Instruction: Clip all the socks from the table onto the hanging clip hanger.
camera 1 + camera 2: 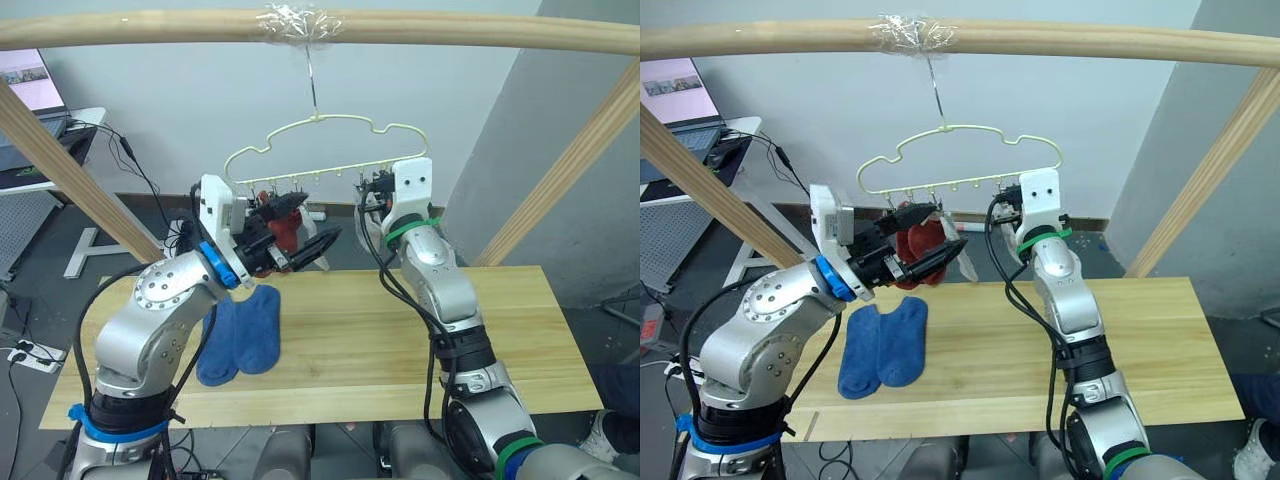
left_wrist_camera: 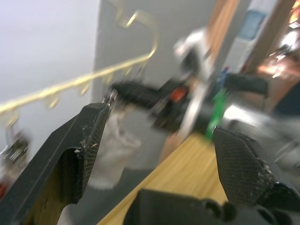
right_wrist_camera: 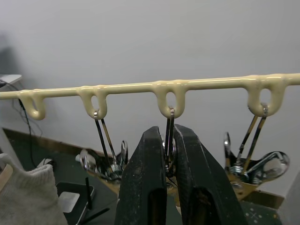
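The cream clip hanger hangs by its hook from the wooden pole. Two rust red socks hang from clips on its left part, and a light grey sock hangs beside them. My left gripper is raised at the red socks with its fingers wide open and nothing between them. My right gripper is at the right part of the bar, shut on one metal clip. Two blue socks lie side by side on the left of the table.
The thick wooden pole crosses overhead, with slanted wooden legs at the left and right. A desk with a laptop stands behind on the left. Cables and a power strip lie on the floor.
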Robot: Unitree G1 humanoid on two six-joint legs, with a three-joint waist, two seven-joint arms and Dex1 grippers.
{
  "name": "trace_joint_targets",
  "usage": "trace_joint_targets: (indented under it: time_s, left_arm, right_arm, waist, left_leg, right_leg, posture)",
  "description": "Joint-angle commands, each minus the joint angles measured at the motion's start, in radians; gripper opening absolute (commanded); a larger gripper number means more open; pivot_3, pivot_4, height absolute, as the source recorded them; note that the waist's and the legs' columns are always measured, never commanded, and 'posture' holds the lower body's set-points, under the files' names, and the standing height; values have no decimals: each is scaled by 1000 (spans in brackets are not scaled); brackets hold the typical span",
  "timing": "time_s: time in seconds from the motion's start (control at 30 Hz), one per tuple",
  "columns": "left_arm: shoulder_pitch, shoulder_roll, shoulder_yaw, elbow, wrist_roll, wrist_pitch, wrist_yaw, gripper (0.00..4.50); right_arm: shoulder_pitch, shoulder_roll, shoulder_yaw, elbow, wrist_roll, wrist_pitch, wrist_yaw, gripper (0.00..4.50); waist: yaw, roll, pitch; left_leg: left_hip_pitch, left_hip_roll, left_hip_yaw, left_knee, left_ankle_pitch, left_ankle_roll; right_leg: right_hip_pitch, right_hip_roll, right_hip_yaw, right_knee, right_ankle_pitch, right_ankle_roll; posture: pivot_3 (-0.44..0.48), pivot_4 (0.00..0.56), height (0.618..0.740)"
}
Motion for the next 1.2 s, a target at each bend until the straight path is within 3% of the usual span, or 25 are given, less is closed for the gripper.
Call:
trace_joint_targets:
  time_s: [0.03, 0.3, 0.53, 0.63, 1.0, 1.2]
  left_arm:
    - [99, 27, -63, 145, 190, -135, 23, 4031]
    - [117, -64, -102, 524, 402, -153, 214, 4031]
    - [107, -80, -114, 638, 485, -183, 245, 4031]
    - [89, -85, -100, 681, 479, -160, 234, 3422]
    - [52, -114, -114, 752, 457, -100, 143, 122]
    - [93, -158, -116, 626, 384, -140, 40, 38]
  right_arm:
    - [-25, -53, -35, -121, 84, 132, 93, 3]
    - [-104, -135, -105, -228, 255, 419, 197, 3]
    - [-120, -152, -99, -219, 250, 429, 177, 3]
    - [-122, -151, -101, -215, 251, 430, 169, 0]
    - [-121, -156, -106, -213, 259, 441, 150, 0]
    - [-126, -154, -136, -205, 282, 467, 140, 0]
  waist:
    - [-1, 0, 0]
    - [-3, 0, 0]
    - [-15, 0, 0]
    - [-20, 0, 0]
    - [-26, 0, -1]
    - [-25, 0, -1]
  left_leg:
    - [0, 0, 0, 0, 0, 0]
    - [-2, 0, -1, -1, 0, 0]
    - [-2, 1, 0, -1, 0, 0]
    - [-2, 0, -1, -1, 0, 0]
    - [-2, 0, 0, 0, 0, 0]
    - [-2, 1, 0, 1, 0, 0]
  right_leg:
    - [-1, 0, 0, 0, 0, 0]
    - [-4, -1, -1, 1, 0, 0]
    - [-4, -3, 0, 1, 0, 0]
    - [-4, -3, -1, 1, 0, 0]
    - [-4, -2, 0, 3, 1, -1]
    - [-3, -2, 0, 3, 1, -1]
  posture:
    - [84, 204, 740]
    - [56, 201, 740]
    - [49, 206, 740]
    - [47, 209, 740]
    - [34, 209, 740]
    - [37, 210, 740]
